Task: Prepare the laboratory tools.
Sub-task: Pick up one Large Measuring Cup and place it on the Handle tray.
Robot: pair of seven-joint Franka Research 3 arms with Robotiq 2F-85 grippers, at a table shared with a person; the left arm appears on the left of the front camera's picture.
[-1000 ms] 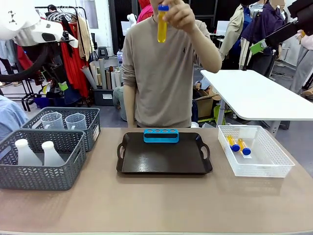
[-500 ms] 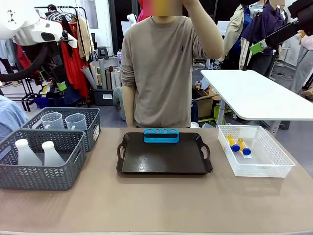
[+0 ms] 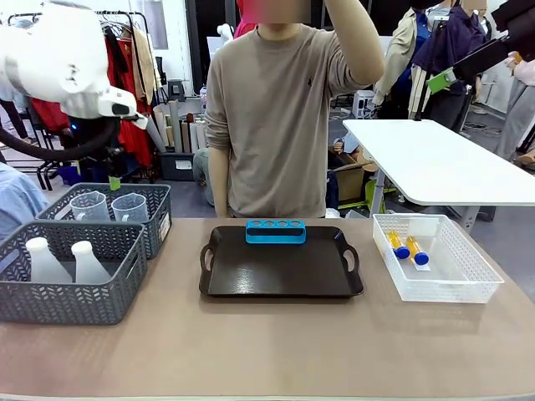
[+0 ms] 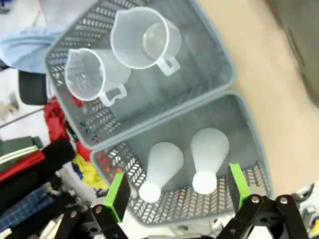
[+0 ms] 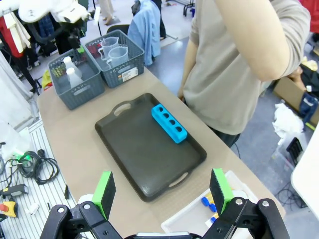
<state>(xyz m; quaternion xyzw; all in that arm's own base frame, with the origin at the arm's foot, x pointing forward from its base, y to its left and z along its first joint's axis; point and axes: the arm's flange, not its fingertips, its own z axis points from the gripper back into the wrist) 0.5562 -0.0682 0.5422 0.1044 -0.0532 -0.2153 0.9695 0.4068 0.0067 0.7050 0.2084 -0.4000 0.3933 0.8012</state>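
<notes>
Since a second ago, the left arm (image 3: 63,58) has been swung forward in the upper left of the front view. It is now poised above the grey baskets. Over the same second, the amber tube held up by the person has been carried past the top edge, and only the raised forearm (image 3: 355,42) is left in the frame. A first pick from the baskets is judged to be in preparation, since no tool has yet been set on the black tray (image 3: 276,271).

The left gripper (image 4: 178,191) is held above the near grey basket (image 3: 71,292) with its fingers apart and nothing between them. The right gripper (image 5: 162,191) is held high over the table edge, likewise spread and empty.

Two frosted conical flasks (image 3: 43,261) are stood in the near grey basket. Two clear handled beakers (image 3: 89,205) are kept in the far grey basket (image 3: 159,209). Two amber tubes with blue caps (image 3: 399,245) are laid in the white mesh basket (image 3: 468,284) at the right. On the tray's far edge a blue tube rack (image 3: 276,231) is placed, with its holes unfilled.
</notes>
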